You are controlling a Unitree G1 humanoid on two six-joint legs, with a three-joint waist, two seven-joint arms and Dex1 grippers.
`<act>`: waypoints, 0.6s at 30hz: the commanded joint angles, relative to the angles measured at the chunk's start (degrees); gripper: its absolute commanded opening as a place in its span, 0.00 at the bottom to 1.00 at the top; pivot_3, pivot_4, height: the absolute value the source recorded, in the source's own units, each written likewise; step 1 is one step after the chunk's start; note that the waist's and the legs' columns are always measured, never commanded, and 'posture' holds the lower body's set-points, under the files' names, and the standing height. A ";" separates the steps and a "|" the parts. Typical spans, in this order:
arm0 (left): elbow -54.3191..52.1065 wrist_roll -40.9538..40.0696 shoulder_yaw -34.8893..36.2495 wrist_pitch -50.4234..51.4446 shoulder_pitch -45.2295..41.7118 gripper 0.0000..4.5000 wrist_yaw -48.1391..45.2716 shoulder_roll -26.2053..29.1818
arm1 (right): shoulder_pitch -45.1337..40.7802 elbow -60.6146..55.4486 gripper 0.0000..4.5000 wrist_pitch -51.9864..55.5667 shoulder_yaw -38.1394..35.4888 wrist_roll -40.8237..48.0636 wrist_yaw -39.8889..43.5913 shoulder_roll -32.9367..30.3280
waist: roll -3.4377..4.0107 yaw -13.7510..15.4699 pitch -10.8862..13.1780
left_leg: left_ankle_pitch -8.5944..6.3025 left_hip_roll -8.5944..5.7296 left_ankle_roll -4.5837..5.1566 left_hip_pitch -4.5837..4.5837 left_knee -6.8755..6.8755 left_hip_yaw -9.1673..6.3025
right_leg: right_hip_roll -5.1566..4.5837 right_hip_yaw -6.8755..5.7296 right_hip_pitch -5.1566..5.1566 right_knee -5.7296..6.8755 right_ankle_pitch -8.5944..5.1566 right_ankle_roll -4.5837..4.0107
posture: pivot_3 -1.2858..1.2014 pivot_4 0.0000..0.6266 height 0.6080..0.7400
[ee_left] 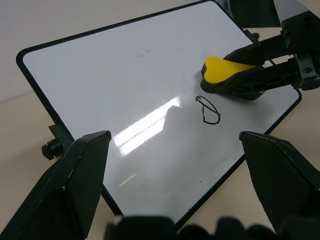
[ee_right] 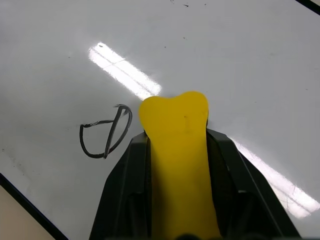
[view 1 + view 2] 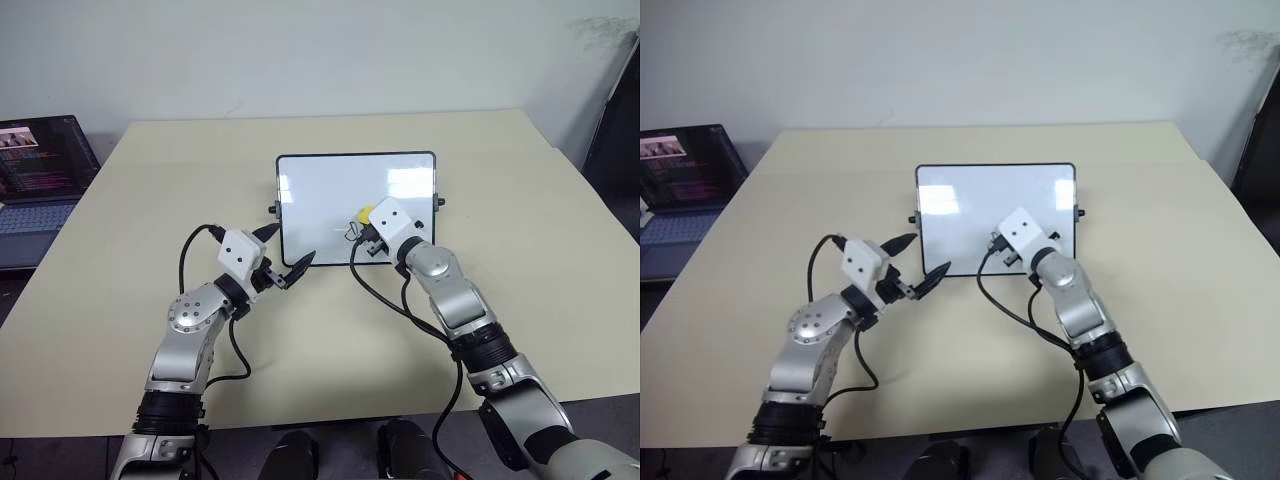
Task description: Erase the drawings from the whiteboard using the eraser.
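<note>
A broad, matte cream-coloured bench (image 3: pixel 120 300) with a smooth, plain top carries everything. At its far left edge sits one dark laptop (image 3: pixel 40 170), lid up, screen lit with lines of text.

Near the bench's middle lies the single small rectangular whiteboard (image 3: pixel 320 190), glossy white with a thin black rounded frame and one small black knob at each side edge (two knobs in all). Its surface throws back bright streaks of ceiling light, and faint grey specks dot it.

The left end effector (image 3: pixel 283 258) has two black pointed fingers, spread wide apart and holding nothing; it hovers level at the board's near left corner, the fingertips just over the frame.

The right end effector (image 2: pixel 175 165) is over the board's near right part, and its two black fingers are clenched on the sides of the eraser (image 2: pixel 176 150), one small oblong block with a smooth yellow top, a rounded and slightly flared front end, and a dark underside visible in the left wrist view. The eraser's front end pokes past the fingers and lies low over the white surface; whether it touches the board I cannot tell.

Of the drawings, one mark (image 2: pixel 105 132) is visible: a thin black marker loop, roughly oval, crossed by a slanting stroke. It sits on the board just beside the eraser's front end, apart from it.
</note>
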 commanded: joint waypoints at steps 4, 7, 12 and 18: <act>-2.43 -0.53 1.72 -1.04 0.98 1.00 1.16 0.73 | 0.41 -1.02 0.27 0.21 3.02 -0.55 2.47 0.97 | 0.00 0.00 0.00 | 0.00 0.00 0.00 -0.01 -0.01 -0.01 | 0.00 0.00 -0.02 0.01 0.00 0.00 | 0.52 0.24 1.00; -2.87 -0.56 1.92 -0.86 1.42 1.00 1.46 0.84 | 1.29 -1.89 0.27 0.17 4.39 -0.74 4.05 0.53 | 0.00 0.11 0.00 | 0.00 -0.01 0.00 -0.03 -0.01 0.00 | 0.00 0.00 -0.02 -0.03 0.00 0.00 | 0.52 0.24 1.00; -3.00 -0.45 1.83 -0.67 1.43 1.00 1.56 0.60 | 2.76 -3.89 0.27 0.56 5.66 -0.89 6.28 -0.27 | 0.00 0.15 0.00 | 0.00 -0.01 0.00 -0.03 -0.01 -0.02 | -0.01 -0.03 -0.01 -0.04 0.00 0.00 | 0.52 0.24 1.00; -2.83 -0.51 1.70 -0.53 1.14 1.00 1.41 0.56 | 3.14 -6.33 0.27 1.82 4.73 -0.56 6.69 -0.89 | 0.00 0.13 0.00 | 0.00 -0.01 0.00 -0.03 -0.01 -0.02 | -0.01 -0.03 -0.02 -0.04 0.00 0.00 | 0.52 0.24 1.00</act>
